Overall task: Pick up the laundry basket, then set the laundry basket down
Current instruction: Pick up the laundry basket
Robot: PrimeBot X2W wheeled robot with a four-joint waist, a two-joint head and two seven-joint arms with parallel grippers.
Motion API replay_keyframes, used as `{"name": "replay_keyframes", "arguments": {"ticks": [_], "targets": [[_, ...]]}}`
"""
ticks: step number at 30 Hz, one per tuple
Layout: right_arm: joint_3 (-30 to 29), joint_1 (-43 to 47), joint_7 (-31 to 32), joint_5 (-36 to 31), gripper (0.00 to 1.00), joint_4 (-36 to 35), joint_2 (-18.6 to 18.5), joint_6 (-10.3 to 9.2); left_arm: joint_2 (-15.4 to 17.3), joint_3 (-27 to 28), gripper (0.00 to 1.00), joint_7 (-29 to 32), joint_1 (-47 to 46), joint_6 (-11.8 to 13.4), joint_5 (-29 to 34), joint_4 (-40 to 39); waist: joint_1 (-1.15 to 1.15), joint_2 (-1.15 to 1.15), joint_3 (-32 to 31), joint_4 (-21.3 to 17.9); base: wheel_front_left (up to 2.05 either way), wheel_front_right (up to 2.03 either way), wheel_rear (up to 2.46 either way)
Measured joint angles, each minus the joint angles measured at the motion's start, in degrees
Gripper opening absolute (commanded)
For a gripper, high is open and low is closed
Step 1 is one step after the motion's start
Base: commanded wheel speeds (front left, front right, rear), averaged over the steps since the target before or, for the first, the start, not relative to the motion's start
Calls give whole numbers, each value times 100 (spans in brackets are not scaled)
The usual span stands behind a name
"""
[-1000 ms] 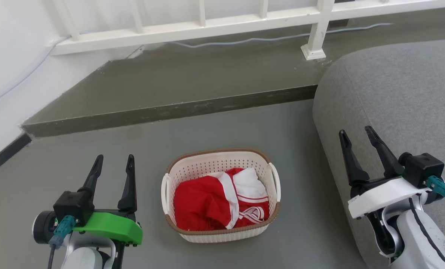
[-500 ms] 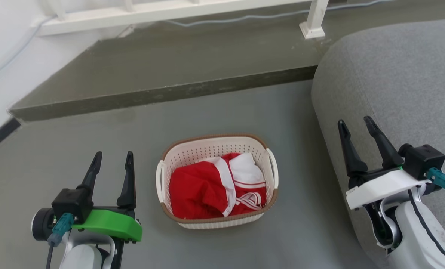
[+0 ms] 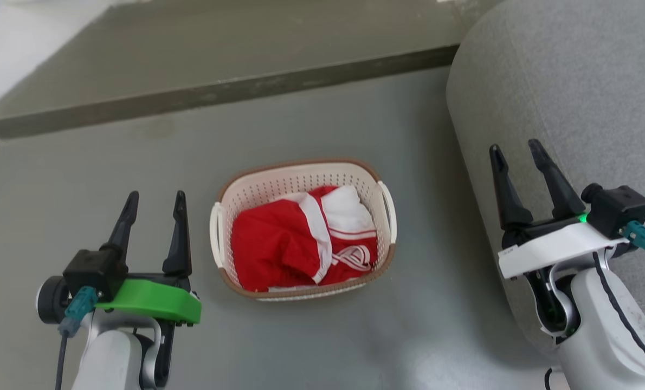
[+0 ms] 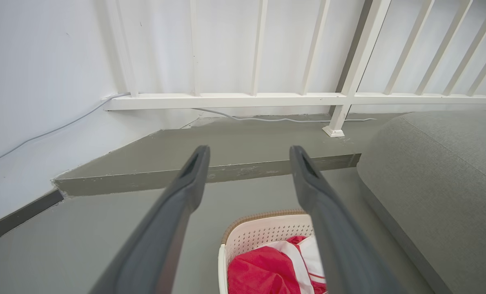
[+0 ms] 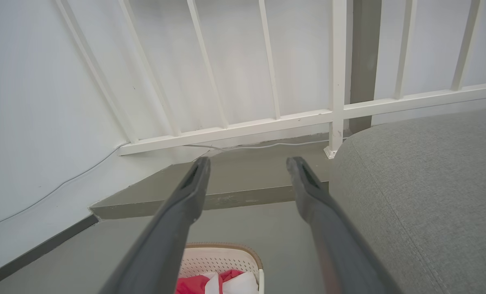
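Observation:
The laundry basket [image 3: 257, 189], cream-white and perforated with a brown rim and white side handles, sits on the grey floor at the centre of the head view. Red and white clothes [image 3: 279, 244] fill it. My left gripper [image 3: 156, 199] hovers open to the left of the basket, apart from it. My right gripper [image 3: 516, 150] is open off to the basket's right, in front of the grey sofa. The basket's far rim [image 4: 263, 215] shows low between the left fingers, and its corner [image 5: 222, 247] sits at the bottom of the right wrist view.
A grey sofa [image 3: 572, 97] rises close on the right. A raised floor step [image 3: 219, 92] runs across behind the basket. A white railing [image 4: 226, 100] and a cable [image 4: 267, 119] stand on the step against the white wall.
The head camera has tilted downward, so the basket, step and sofa sit higher in the picture and the railing has left it. Both grippers stay open and apart from the basket.

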Motion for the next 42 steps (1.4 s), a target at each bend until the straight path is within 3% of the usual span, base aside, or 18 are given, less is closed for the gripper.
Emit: {"name": "replay_keyframes", "arguments": {"ticks": [29,42], "targets": [[-99,-1119,-23,-25,100,331,123,55,-32,66,100,-1,-1329,5,118,593,1,0,1760,-112,0,0,0],[104,-1959,-23,-34,100,1055,178,74,-52,98,100,-1,-2142,7,219,1419,0,0,2647,-69,0,0,0]]}}
